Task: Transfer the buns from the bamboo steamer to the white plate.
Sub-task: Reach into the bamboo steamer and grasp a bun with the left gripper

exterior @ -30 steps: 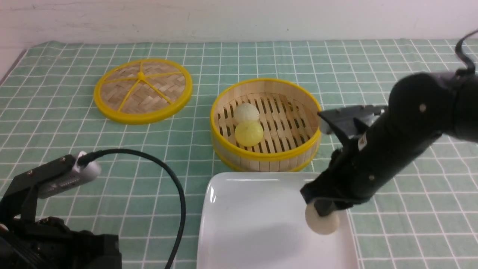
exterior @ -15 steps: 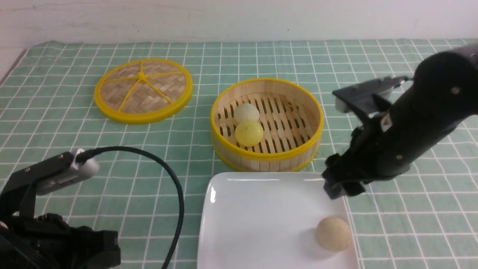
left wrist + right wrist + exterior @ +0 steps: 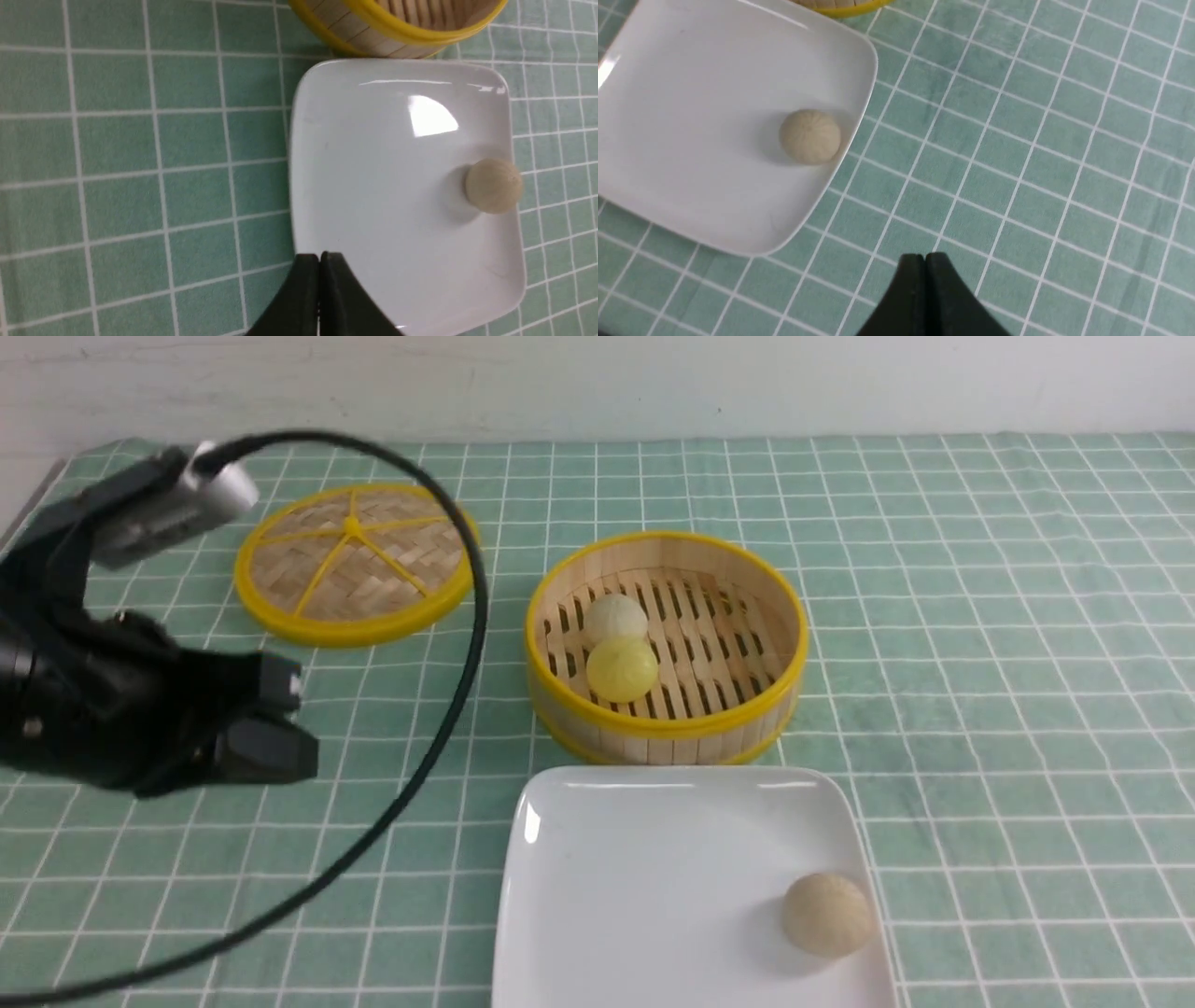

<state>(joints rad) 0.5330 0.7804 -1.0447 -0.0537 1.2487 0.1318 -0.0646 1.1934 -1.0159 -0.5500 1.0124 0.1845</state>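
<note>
Bamboo steamer on green checked tablecloth, white wall behind.

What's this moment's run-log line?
white plate: beige bun | bamboo steamer: cream bun, yellow bun | left gripper: shut, empty | right gripper: shut, empty

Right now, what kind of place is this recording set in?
Likely a staged tabletop for robot practice, dressed like a dining table: a green checked tablecloth, a bamboo steamer and a white plate on it, a bare white wall behind.
</note>
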